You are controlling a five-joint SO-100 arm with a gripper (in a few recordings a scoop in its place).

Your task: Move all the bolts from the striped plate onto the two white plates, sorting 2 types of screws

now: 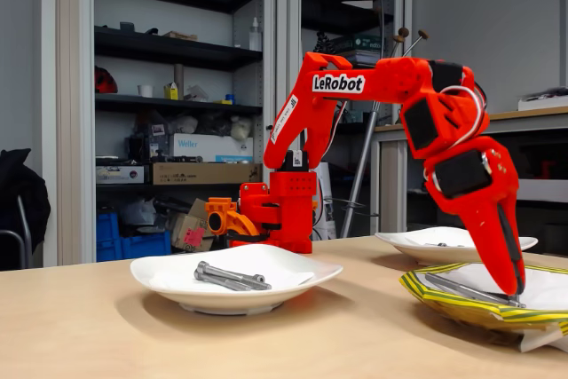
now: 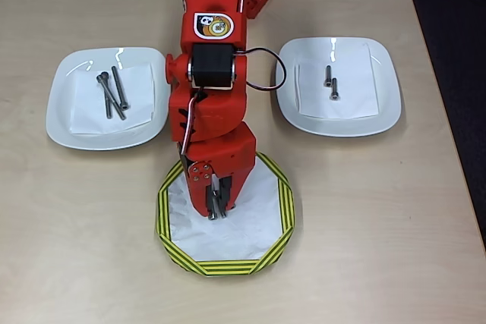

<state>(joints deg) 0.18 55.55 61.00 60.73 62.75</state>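
The striped plate (image 1: 444, 304) (image 2: 285, 202) lies at the front, below the arm. My gripper (image 1: 512, 292) (image 2: 218, 212) points down into it, its jaws drawn together on the near end of a long bolt (image 1: 461, 289) that lies flat on the plate's white centre. From overhead the arm hides most of that bolt. The left white plate (image 1: 160, 277) (image 2: 61, 111) holds three long bolts (image 1: 229, 278) (image 2: 114, 92). On the right white plate (image 1: 399, 241) (image 2: 387, 89) lie two short bolts (image 2: 330, 81) (image 1: 437, 244).
The arm's red base (image 1: 284, 210) stands at the table's back edge between the two white plates. Bare wooden table (image 2: 380, 225) surrounds the plates. Shelves and a workbench stand behind the table.
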